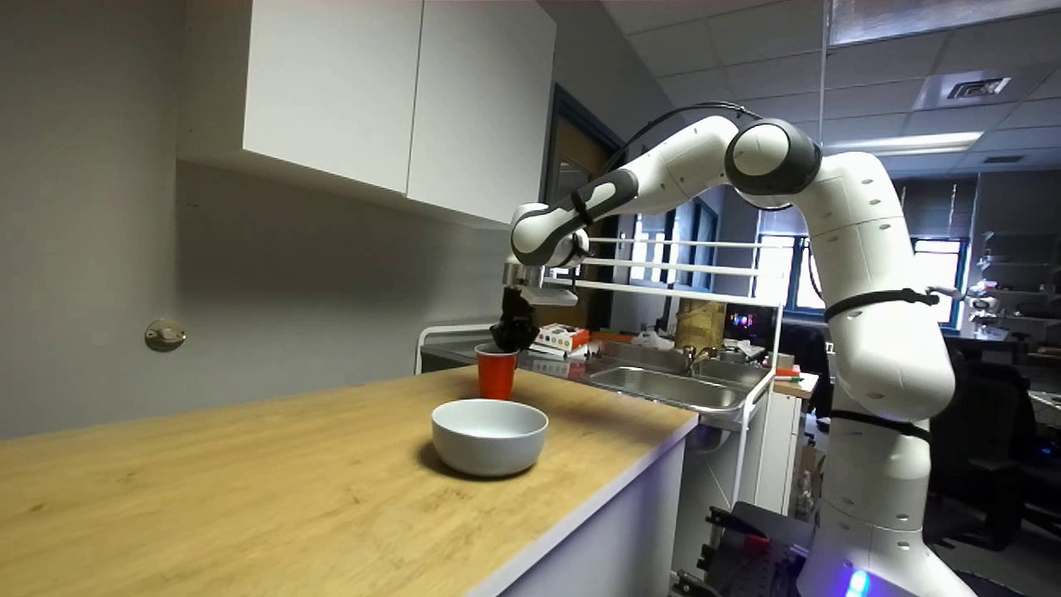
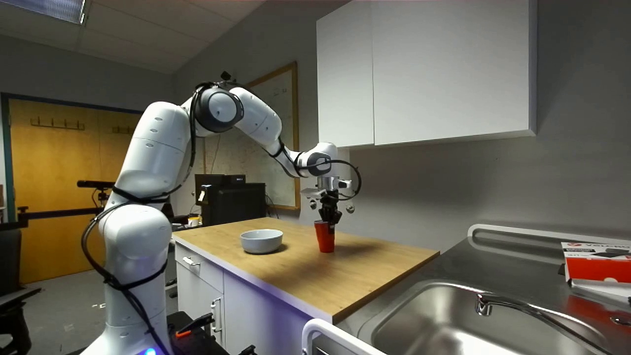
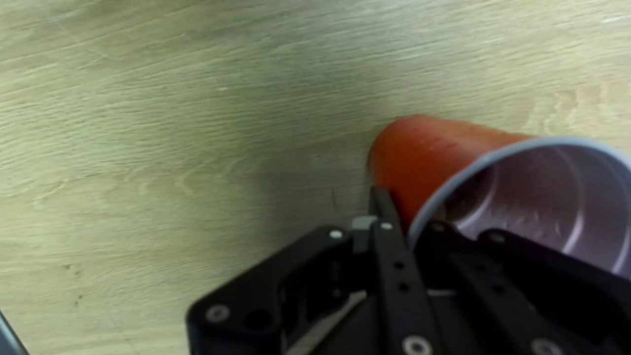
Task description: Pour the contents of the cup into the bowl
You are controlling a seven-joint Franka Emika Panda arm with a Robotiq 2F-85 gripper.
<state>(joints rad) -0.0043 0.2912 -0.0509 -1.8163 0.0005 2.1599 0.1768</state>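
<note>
Likely grasp step: your jaws clamped on cup (image 2: 325, 239) wall. Next: lift upright to bowl (image 2: 261, 242), left in exterior view.

A white cabinet (image 1: 373, 91) hangs on the grey wall (image 1: 290, 274); a framed whiteboard (image 2: 254, 160) hangs too. A ceiling light (image 1: 908, 143) glows above bright windows (image 1: 938, 264). A wooden door (image 2: 54, 165) stands beyond grey floor (image 2: 64, 305).
</note>
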